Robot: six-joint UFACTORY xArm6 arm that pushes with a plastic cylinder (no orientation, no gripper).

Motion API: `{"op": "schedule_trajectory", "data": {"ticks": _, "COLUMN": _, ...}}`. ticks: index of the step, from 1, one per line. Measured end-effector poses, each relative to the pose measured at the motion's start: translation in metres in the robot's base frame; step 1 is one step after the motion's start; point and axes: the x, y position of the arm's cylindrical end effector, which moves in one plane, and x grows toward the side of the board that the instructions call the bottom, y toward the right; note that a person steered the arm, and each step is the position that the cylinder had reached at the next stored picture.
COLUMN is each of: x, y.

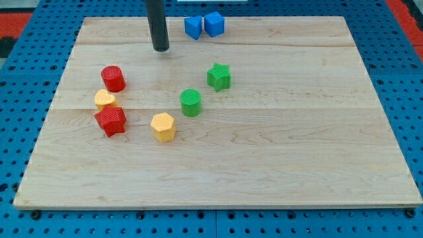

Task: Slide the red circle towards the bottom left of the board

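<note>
The red circle (113, 78) stands on the wooden board (277, 152) at the view's left, in the upper half. My tip (160, 49) is above and to the right of it, a clear gap away, touching no block. A yellow heart-shaped block (104, 100) sits just below the red circle, and a red star-shaped block (110, 121) sits right below the yellow one.
A yellow hexagon (162, 126) lies near the middle-left. A green circle (191, 102) and a green star (219, 76) lie near the centre. Two blue blocks (203, 25) sit side by side at the board's top edge, right of the rod.
</note>
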Motion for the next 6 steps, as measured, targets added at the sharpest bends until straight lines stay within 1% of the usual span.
{"op": "schedule_trajectory", "data": {"ticks": 1, "x": 0.043, "y": -0.034}}
{"op": "schedule_trajectory", "data": {"ticks": 2, "x": 0.06, "y": -0.082}}
{"op": "schedule_trajectory", "data": {"ticks": 3, "x": 0.049, "y": -0.086}}
{"op": "schedule_trajectory", "data": {"ticks": 4, "x": 0.1, "y": -0.141}}
{"op": "schedule_trajectory", "data": {"ticks": 5, "x": 0.146, "y": -0.137}}
{"op": "schedule_trajectory", "data": {"ticks": 6, "x": 0.164, "y": -0.132}}
